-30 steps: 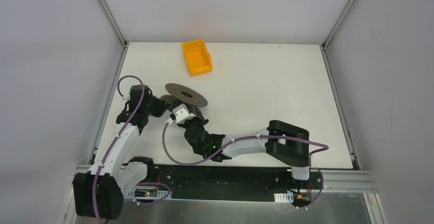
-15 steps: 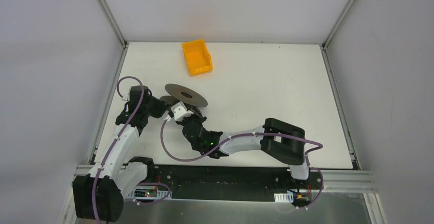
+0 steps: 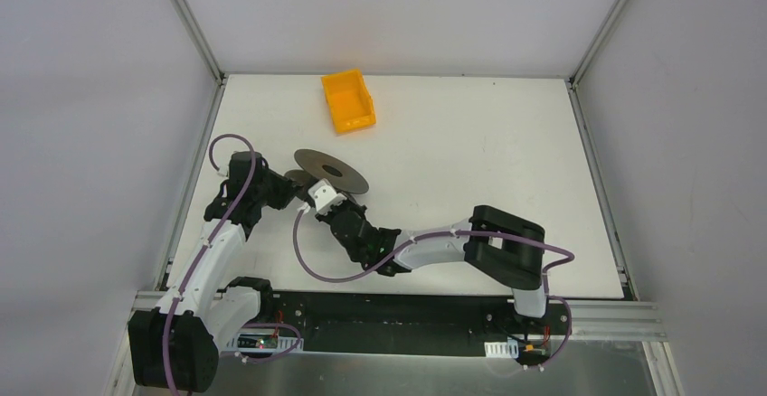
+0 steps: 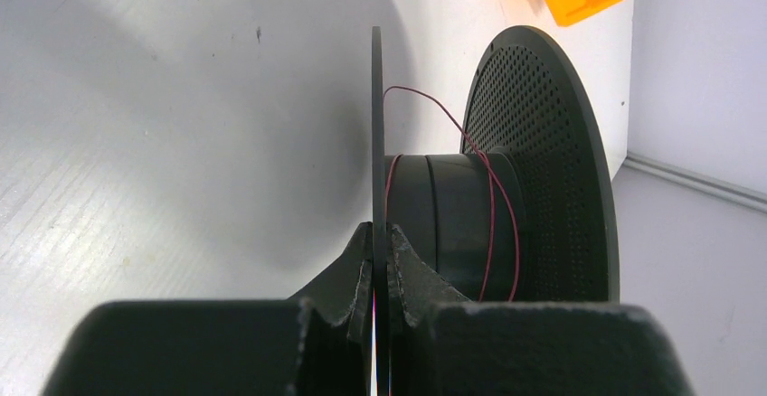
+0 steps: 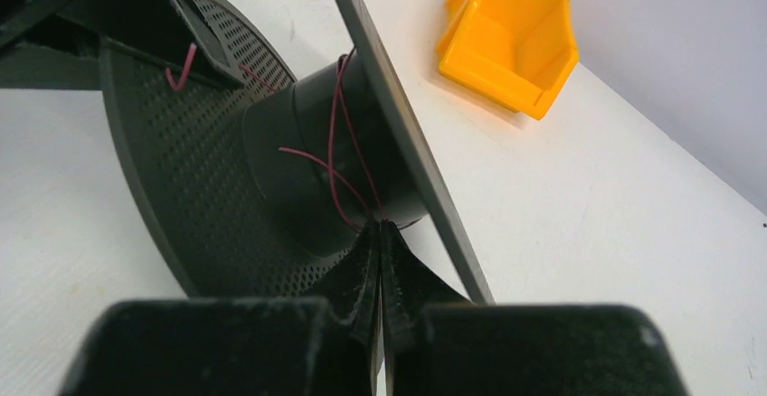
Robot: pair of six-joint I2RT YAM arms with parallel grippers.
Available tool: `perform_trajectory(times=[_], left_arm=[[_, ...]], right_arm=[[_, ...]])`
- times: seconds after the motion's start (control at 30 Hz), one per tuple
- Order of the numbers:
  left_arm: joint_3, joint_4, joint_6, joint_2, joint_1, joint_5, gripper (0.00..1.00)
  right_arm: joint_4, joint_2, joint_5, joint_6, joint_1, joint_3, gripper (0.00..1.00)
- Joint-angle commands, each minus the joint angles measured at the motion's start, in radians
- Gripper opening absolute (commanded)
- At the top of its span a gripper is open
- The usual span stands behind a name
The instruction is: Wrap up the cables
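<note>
One container stands on the white table point(image 3: 470, 170): an orange bin point(image 3: 348, 100), upper centre of the overhead frame, well apart from both arms. It is smooth, glossy plastic, box-shaped with sloped walls and an open top. The right wrist view looks into it at upper right, and its inside shows bare orange walls.

Left of centre in the overhead view is a black spool point(image 3: 330, 170), tilted and held up above the table by the left gripper. It has a smooth, matt, round hub point(image 4: 452, 224) between two thin discs. One disc point(image 4: 543, 161) is covered with fine holes. The other point(image 4: 377, 143) is seen edge-on in the left wrist view as a flat dark sheet.

The cable point(image 4: 491, 197) lies on that hub. It is hair-thin reddish-brown wire in a few loose turns, with one loop arching clear of the hub toward the top of the frame. In the right wrist view its strands cross the hub and run together at the lower centre.

The left gripper point(image 4: 378, 233) is pinched tight on the rim of the edge-on disc, one black finger on each face. The right gripper point(image 5: 381, 226) has its fingers pressed together with no gap. The wire strands meet exactly at their tips, so it appears to nip the cable just beside the hub.
</note>
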Motion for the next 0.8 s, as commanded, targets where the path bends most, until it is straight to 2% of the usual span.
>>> perform_trajectory(times=[0.0, 0.27, 0.53, 0.77], left_arm=[[0.016, 0.066, 0.035, -0.025, 0.010, 0.075, 0.00], [0.013, 0.088, 0.074, -0.020, 0.009, 0.107, 0.00], [0.008, 0.114, 0.102, -0.004, 0.010, 0.127, 0.00], [0.011, 0.126, 0.136, 0.021, 0.010, 0.140, 0.00]], right_arm=[[0.034, -0.065, -0.047, 0.022, -0.010, -0.007, 0.00], [0.048, -0.081, -0.098, 0.030, -0.015, -0.034, 0.00], [0.040, -0.144, -0.101, 0.050, -0.012, -0.079, 0.12], [-0.107, -0.262, -0.147, 0.136, -0.012, -0.112, 0.25]])
